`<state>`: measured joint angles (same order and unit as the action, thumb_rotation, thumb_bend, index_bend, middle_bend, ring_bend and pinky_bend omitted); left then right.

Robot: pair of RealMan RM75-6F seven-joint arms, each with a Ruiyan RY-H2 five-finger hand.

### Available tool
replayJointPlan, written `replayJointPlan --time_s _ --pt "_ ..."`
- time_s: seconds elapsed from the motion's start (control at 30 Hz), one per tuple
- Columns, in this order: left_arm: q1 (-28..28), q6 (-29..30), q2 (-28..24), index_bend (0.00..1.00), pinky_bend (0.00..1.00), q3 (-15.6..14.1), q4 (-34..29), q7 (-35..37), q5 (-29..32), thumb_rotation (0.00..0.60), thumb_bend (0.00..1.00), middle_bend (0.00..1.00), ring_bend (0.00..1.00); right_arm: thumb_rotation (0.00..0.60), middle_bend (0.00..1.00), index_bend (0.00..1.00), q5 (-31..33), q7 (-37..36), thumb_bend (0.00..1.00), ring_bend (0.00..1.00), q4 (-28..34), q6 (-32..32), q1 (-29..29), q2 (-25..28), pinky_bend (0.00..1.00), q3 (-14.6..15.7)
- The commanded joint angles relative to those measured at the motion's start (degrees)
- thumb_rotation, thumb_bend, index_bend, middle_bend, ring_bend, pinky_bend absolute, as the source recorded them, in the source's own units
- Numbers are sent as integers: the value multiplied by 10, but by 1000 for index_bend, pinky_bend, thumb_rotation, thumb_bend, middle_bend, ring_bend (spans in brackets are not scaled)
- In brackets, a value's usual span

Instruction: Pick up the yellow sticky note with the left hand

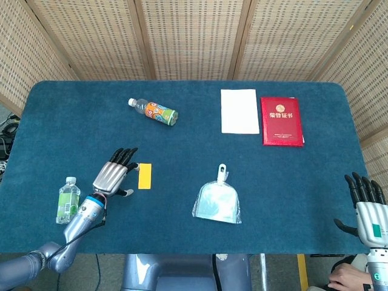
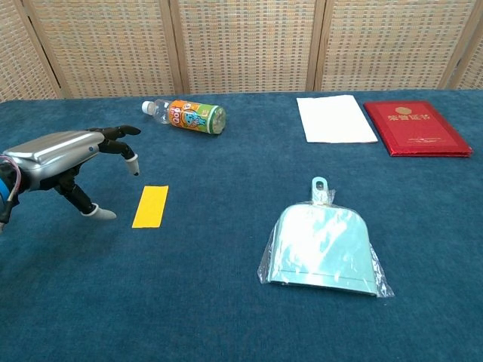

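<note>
- Hovering just left of the yellow sticky note, left hand with fingers spread and holding nothing, palm down over the blue table
- Lying flat on the cloth, towards the near left part of the table and untouched
- Showing in the chest view a thumb tip low near the cloth, just beside the note's left edge, other fingertips raised above it
- Waiting at the near right corner, right hand with fingers apart and empty
- Resting elsewhere: small water bottle near the left near edge, orange drink bottle towards the far side, bagged dustpan mid-table, white paper and red certificate at the far right
- Judging progress: approach about made, grasp and lift both left to do
</note>
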<state>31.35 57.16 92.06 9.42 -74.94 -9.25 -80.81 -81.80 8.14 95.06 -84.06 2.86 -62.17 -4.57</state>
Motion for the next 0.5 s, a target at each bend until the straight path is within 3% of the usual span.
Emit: replayJointPlan --time_s 0.03,0.5 --pt "3 1 16 372 0 -5 17 15 7 600 192 0 0 600 0 0 0 -2 0 0 0 1 0 1 0 0" --pt "14 13 67 374 0 -9 66 32 22 600 200 0 0 600 0 0 2 -17 0 0 2 13 3 7 0 4"
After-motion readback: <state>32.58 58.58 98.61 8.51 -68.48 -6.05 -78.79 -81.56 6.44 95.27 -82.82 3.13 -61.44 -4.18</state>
